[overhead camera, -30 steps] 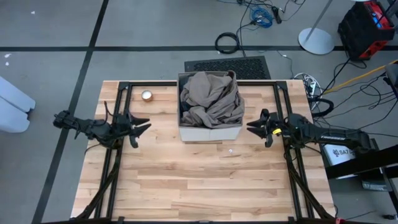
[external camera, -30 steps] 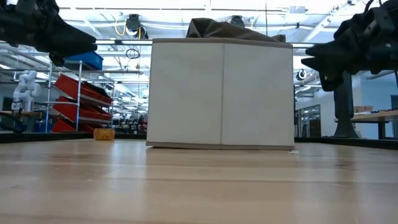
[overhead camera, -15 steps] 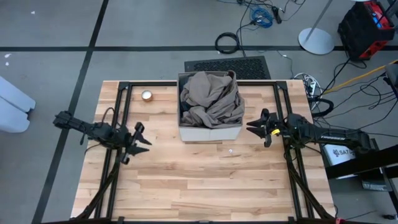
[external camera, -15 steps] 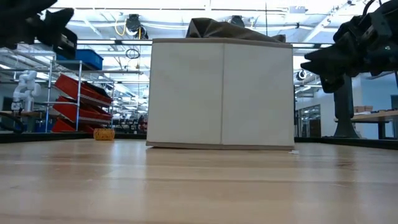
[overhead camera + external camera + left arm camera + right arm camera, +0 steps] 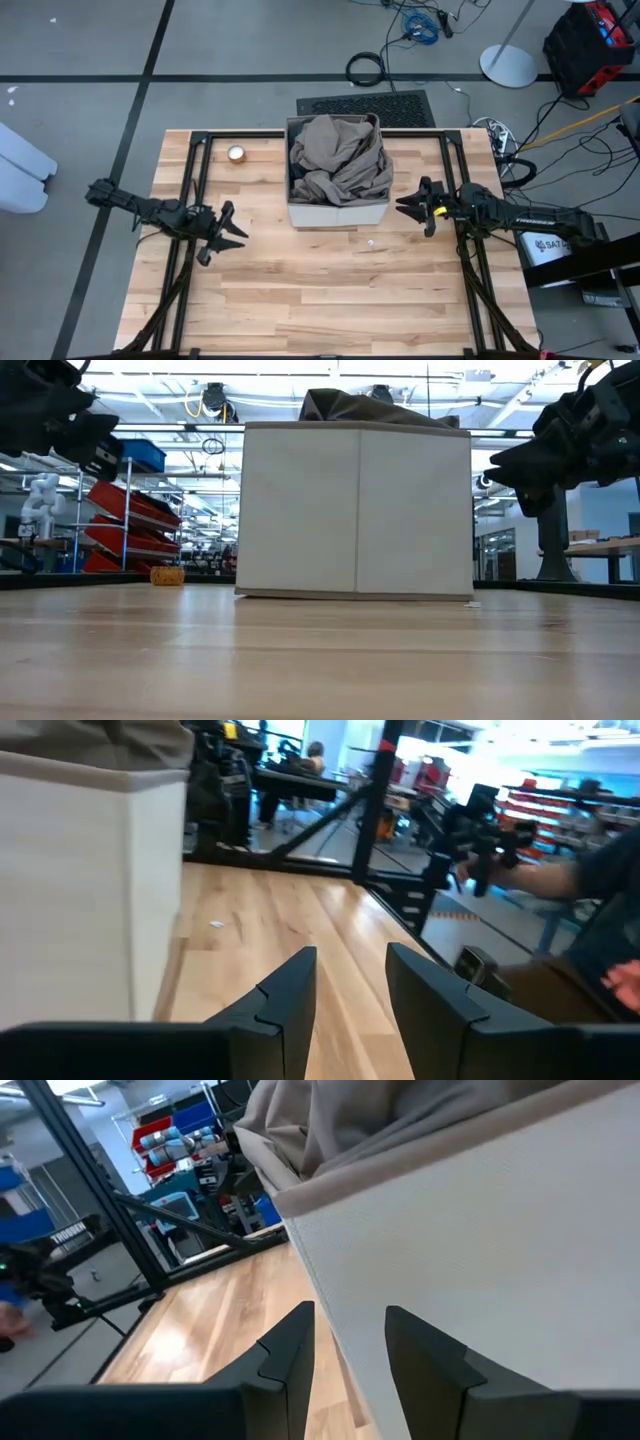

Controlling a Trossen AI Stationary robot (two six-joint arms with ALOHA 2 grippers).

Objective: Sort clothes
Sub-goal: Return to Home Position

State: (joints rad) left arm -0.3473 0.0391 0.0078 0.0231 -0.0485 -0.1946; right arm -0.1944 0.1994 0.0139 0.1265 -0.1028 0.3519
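Note:
A square beige box (image 5: 338, 205) stands at the far middle of the wooden table. A khaki-tan garment (image 5: 338, 160) lies crumpled in it and heaps above its rim; it also shows in the low view (image 5: 360, 408) and the right wrist view (image 5: 350, 1120). A dark navy cloth also shows at the box's left side. My left gripper (image 5: 232, 232) is open and empty above the table, left of the box and nearer the near edge. My right gripper (image 5: 408, 205) is open and empty, close to the box's right wall (image 5: 480, 1240).
A small roll of tape (image 5: 236, 153) lies at the far left of the table. Black frame rails (image 5: 190, 270) run along both table sides. Bare wood (image 5: 330, 290) lies between the box and the near edge. A person's hand (image 5: 620, 975) shows beyond the table.
My left gripper has swung toward the table's near edge, away from the box's left wall, and turned. It stays open and empty. The box and the garment have not moved.

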